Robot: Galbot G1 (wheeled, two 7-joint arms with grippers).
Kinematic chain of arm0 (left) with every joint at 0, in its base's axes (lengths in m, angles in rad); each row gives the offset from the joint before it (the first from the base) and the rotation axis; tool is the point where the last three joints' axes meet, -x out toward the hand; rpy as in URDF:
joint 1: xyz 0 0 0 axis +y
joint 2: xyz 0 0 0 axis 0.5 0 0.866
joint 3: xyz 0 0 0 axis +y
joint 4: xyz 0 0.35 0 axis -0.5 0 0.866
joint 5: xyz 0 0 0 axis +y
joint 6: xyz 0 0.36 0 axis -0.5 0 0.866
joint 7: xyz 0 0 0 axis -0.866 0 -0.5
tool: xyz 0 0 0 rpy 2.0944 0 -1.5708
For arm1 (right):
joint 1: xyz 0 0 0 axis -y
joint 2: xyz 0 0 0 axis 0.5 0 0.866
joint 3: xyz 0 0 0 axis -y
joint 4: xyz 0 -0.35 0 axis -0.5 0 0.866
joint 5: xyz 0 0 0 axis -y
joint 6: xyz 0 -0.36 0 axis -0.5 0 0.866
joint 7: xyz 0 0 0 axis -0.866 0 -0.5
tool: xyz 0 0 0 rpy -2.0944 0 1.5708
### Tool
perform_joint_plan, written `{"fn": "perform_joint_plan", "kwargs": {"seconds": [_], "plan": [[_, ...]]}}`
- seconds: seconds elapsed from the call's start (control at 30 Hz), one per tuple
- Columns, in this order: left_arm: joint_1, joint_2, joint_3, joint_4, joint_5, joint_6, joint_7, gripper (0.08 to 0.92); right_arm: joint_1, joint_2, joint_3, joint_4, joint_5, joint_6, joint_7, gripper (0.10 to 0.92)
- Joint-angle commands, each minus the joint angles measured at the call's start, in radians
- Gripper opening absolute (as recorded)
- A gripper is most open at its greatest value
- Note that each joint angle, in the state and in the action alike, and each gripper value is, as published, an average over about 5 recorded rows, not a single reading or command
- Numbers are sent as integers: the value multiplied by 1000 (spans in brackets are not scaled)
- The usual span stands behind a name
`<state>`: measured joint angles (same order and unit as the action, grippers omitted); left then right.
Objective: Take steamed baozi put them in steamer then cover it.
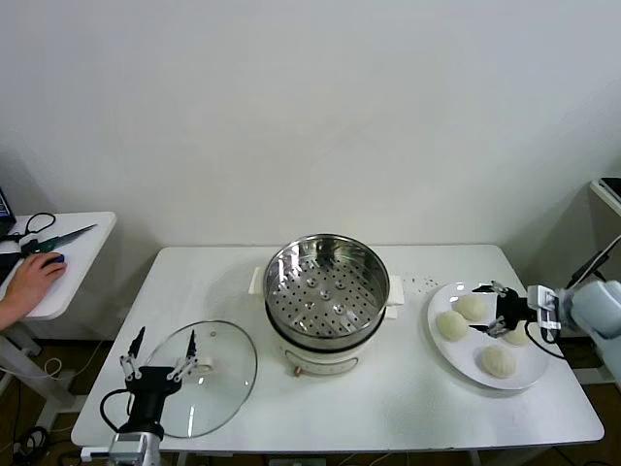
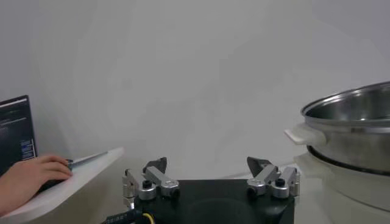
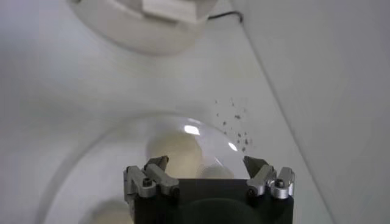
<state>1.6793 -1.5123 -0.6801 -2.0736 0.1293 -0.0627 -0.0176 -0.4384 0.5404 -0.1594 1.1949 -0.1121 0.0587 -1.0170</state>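
Observation:
Several cream-white steamed baozi (image 1: 451, 324) lie on a white plate (image 1: 464, 361) at the table's right. My right gripper (image 1: 483, 311) hovers open over the plate, with one baozi (image 1: 472, 307) just ahead of its tips; the right wrist view shows that baozi (image 3: 173, 149) beyond the open right gripper (image 3: 205, 163), nothing gripped. The steel steamer (image 1: 327, 291) stands uncovered in the middle, its perforated basket bare. The glass cover (image 1: 209, 388) lies flat at the front left. My left gripper (image 1: 165, 338) waits open at the cover's near edge, and the left wrist view shows the left gripper (image 2: 209, 163) holding nothing.
A person's hand (image 1: 34, 280) rests on a small side table (image 1: 82, 252) to the far left, beside scissors (image 1: 58, 238). Dark crumbs (image 1: 422, 282) dot the table between the steamer and the plate. The steamer's side handle (image 2: 304, 134) juts out toward my left gripper.

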Motion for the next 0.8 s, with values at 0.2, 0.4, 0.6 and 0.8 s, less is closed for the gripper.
{"fn": "perform_joint_plan", "kwargs": {"seconds": [0.2,0.4,0.6,0.8], "plan": [[-12,-2,-8,11,2,10,0,823,429,102,-488,-328,-154,82,-90,823],[-26,-2,-20,30,5,14,-3,823,421,238,-461,-453,-182,125,-59,823],[-37,1,-31,45,5,20,-3,823,419,351,-408,-592,-259,165,-57,823],[-44,4,-41,55,5,23,-1,823,411,402,-392,-652,-292,174,-72,823]]}}
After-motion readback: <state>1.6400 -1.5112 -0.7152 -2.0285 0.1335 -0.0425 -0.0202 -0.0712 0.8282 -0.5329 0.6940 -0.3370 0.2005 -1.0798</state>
